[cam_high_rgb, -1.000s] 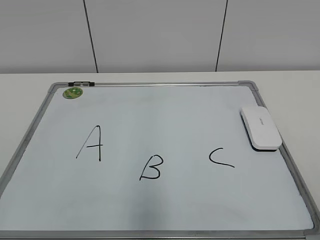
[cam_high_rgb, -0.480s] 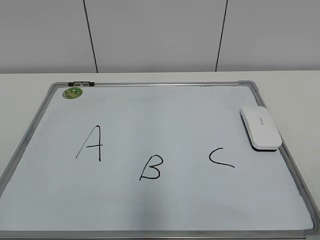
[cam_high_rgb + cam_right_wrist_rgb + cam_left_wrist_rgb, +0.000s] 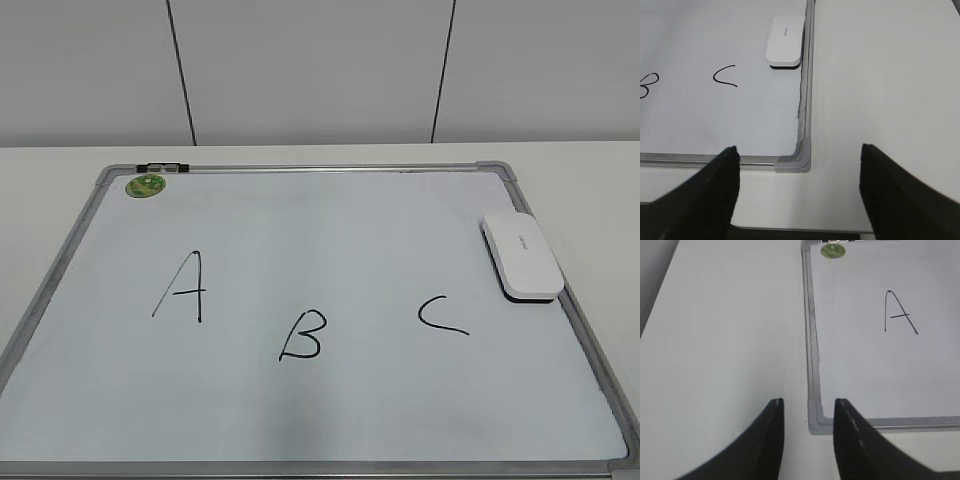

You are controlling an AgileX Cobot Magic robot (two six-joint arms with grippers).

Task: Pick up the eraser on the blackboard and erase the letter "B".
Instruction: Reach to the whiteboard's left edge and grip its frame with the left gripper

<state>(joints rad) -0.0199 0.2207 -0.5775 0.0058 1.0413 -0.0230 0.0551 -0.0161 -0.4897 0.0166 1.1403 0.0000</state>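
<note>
The eraser (image 3: pixel 521 256) lay flat on the blackboard (image 3: pixel 330 215), hard against its right frame rail, just beyond the letter "C" (image 3: pixel 442 315) and well apart from the letter "B" (image 3: pixel 301 336), which sat low in the middle of the board. Nothing had been lifted yet; the step in hand was the reach and grasp.

My right pincer (image 3: pixel 797 187) hovered off the board's near right corner (image 3: pixel 795 159), jaws spread wide with nothing between them. My left pincer (image 3: pixel 807 435) hung over the near left corner, jaws only narrowly parted and empty, but it was the one I was moving for the job.

To do it well, I reckoned I should travel across the board until the eraser (image 3: pixel 785 40) sat centred between the jaws, then come down across its narrow width, not its length. The rail beside it left little room for the outer finger, so I meant to descend squarely and avoid catching the frame. A grip high on the white shell would keep the felt base free to wipe.
</note>
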